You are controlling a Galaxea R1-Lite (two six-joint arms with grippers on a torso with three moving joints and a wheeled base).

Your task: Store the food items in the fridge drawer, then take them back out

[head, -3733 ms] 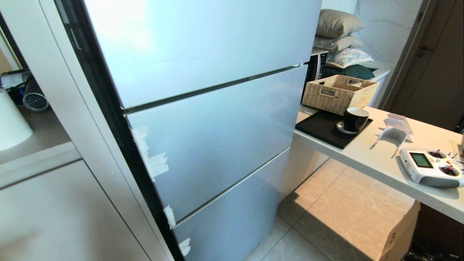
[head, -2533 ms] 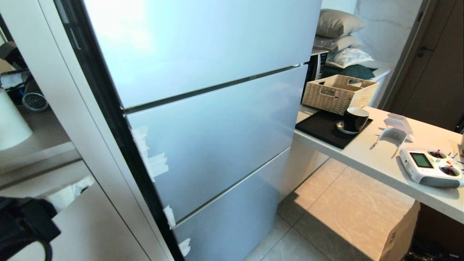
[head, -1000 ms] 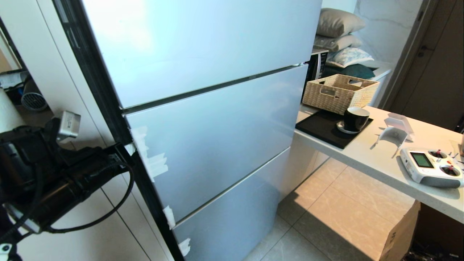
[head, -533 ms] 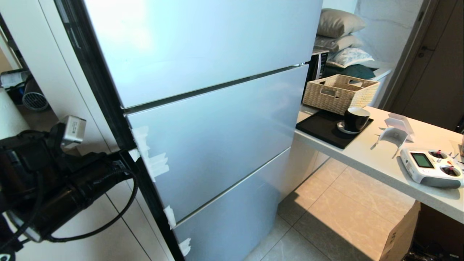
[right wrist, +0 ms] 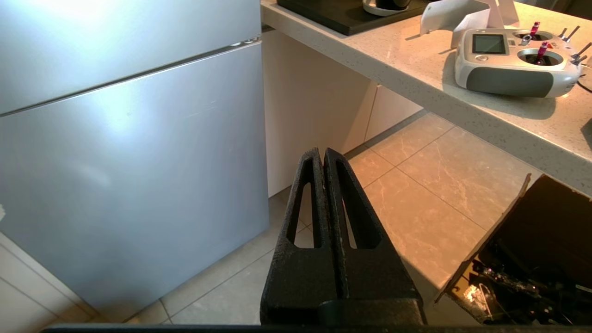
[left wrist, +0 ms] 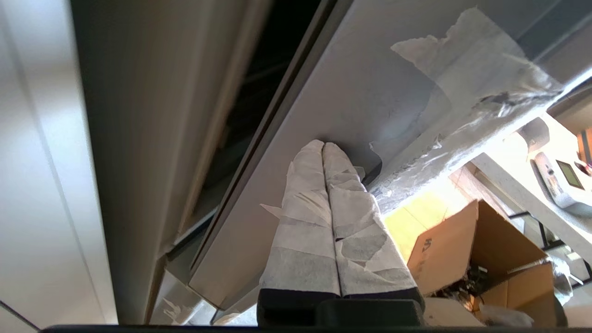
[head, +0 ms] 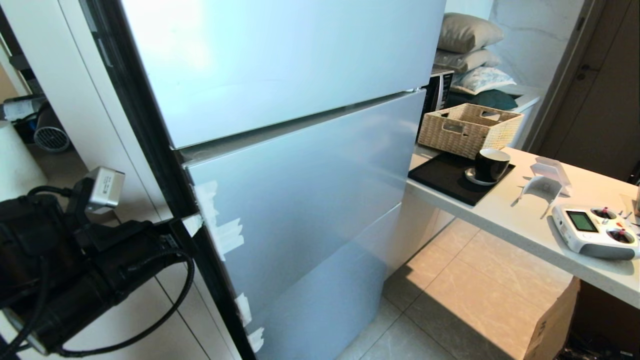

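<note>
Pale tiled floor beside fridge

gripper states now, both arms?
Left tool: shut, holding nothing, tips hooked behind the edge of the middle fridge door.
Right tool: shut, empty, parked over the floor.

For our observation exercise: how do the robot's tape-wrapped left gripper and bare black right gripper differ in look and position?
Look: the left gripper has fingers wrapped in white tape; the right gripper has bare black slotted ones. Position: the left gripper's tips rest against the edge of the silver fridge door; the right gripper hangs above the beige tiled floor. Both are shut.
</note>
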